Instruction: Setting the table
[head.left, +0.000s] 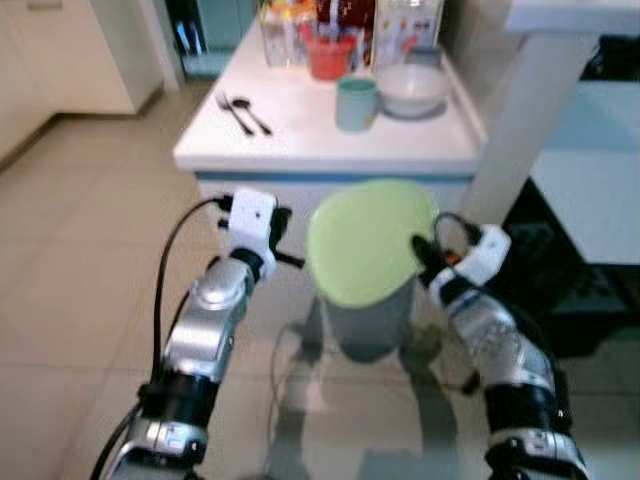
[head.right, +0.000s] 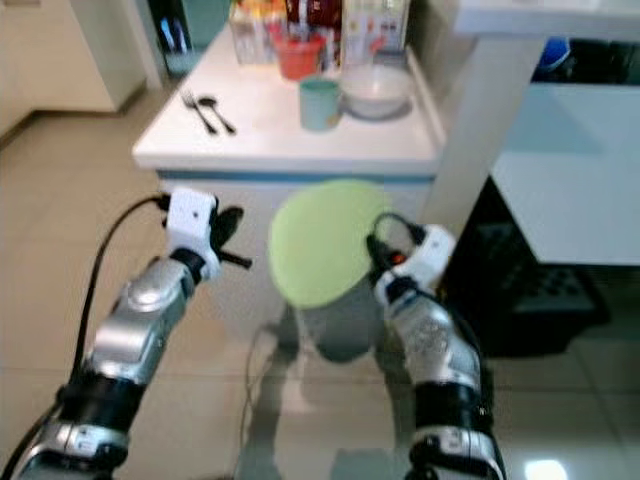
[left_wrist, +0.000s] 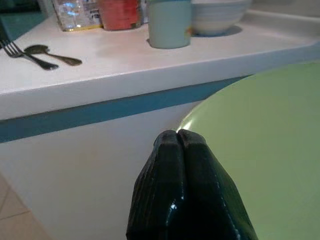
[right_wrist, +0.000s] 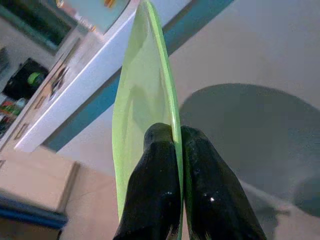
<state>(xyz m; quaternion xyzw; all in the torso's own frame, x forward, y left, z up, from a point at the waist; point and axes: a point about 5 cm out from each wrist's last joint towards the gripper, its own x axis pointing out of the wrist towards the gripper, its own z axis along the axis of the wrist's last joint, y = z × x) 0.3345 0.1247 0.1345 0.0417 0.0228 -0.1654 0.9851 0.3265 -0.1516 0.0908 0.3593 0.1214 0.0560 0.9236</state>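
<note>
we stood short of the white surface (head.left: 300, 120), carrying the green plate (head.left: 365, 240) toward it. the right gripper (right_wrist: 176, 145) had its fingers pinching the plate's rim, one on each face, so the plate hung in the air in front of the surface's edge and lower than its top. the left gripper (left_wrist: 178, 137) hovered just beside the plate's other edge with its fingers pressed together, holding nothing.

on the surface a fork (head.left: 233, 112) and spoon (head.left: 253, 115) lay side by side near the left edge, a pale green cup (head.left: 356, 103) stood next to a white bowl (head.left: 411, 88), and a red cup (head.left: 329, 55) sat among some bottles (too blurred to name) at the back.

we judged the step to be bringing the plate to the table. the next move probably called for stepping closer, raising the plate above the edge, levelling it, and setting it on the bare patch between the cutlery and the cup before the right fingers let go.
</note>
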